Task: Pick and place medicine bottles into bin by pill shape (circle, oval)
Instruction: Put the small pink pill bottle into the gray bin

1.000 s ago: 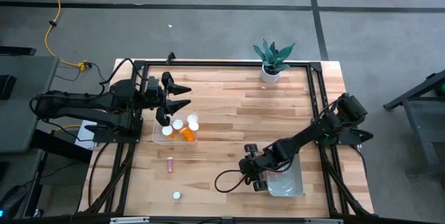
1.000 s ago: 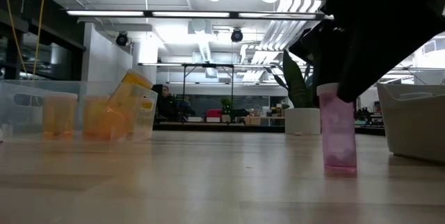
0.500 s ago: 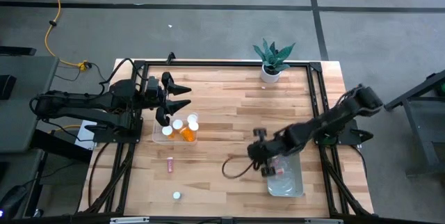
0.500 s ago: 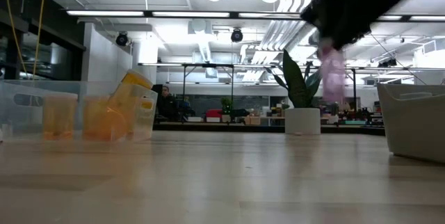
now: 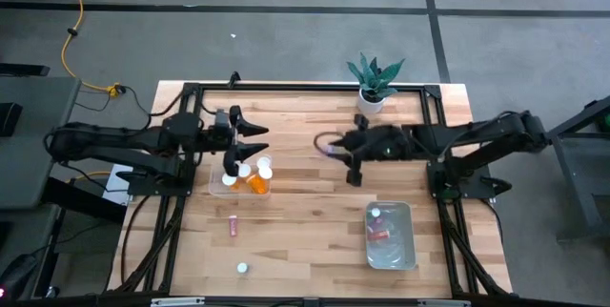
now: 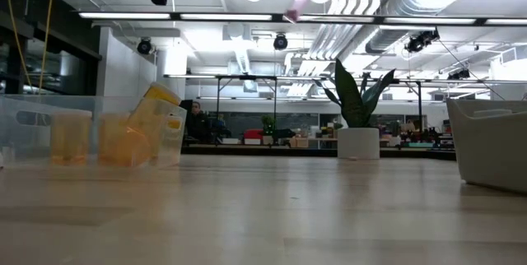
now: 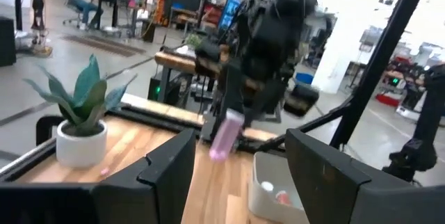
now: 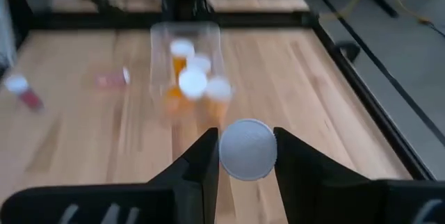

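Bottle status | my right pincer (image 5: 329, 147) pinches pink translucent white-capped bottle (image 7: 224, 135), raised above wooden counter (image 5: 315, 221) centre | my left pincer (image 5: 255, 140) spread over clear bin (image 5: 215, 191) of orange bottles (image 5: 257, 183)

The table (image 5: 305, 193) is pale wooden planks inside a dark metal frame. A potted plant (image 5: 374, 82) stands at its far edge. A clear bin (image 5: 243, 175) sits toward the left side with several white-capped orange bottles inside. Just nearer than it, a pink bottle (image 5: 233, 226) lies on the wood, and a white-capped bottle (image 5: 242, 268) stands close to the near edge. A second, grey-white bin (image 5: 391, 235) rests on the right side, holding two bottles.
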`<state>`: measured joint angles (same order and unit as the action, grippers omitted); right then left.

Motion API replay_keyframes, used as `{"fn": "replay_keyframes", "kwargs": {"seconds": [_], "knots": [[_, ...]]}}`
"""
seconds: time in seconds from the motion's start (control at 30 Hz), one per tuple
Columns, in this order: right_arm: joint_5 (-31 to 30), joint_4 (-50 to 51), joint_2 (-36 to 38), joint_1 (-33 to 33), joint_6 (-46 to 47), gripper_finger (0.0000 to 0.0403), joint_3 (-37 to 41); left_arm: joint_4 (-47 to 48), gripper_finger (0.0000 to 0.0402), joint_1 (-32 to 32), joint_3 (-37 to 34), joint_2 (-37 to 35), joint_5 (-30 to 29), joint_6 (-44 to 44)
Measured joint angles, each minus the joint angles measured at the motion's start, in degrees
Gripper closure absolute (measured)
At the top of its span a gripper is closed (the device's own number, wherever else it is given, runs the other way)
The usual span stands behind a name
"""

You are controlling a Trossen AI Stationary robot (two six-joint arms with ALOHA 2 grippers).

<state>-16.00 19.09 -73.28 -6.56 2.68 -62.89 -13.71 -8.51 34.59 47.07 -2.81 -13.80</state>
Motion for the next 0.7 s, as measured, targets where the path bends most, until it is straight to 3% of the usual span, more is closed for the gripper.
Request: {"fn": "replay_keyframes", "kwargs": {"seconds": [0.33,0.7], "knots": [[20.92,-16.77,-1.11,10.57,-2.46,0.0308,0.04,-6.61,0.0191,-0.13,-0.02,11.04,-1.03,1.75],[23.66,-17.18,-1.11,11.45,-1.17,0.0308,0.04,-12.16,0.0191,-0.57,-0.02,13.69,-2.4,2.45]]}}
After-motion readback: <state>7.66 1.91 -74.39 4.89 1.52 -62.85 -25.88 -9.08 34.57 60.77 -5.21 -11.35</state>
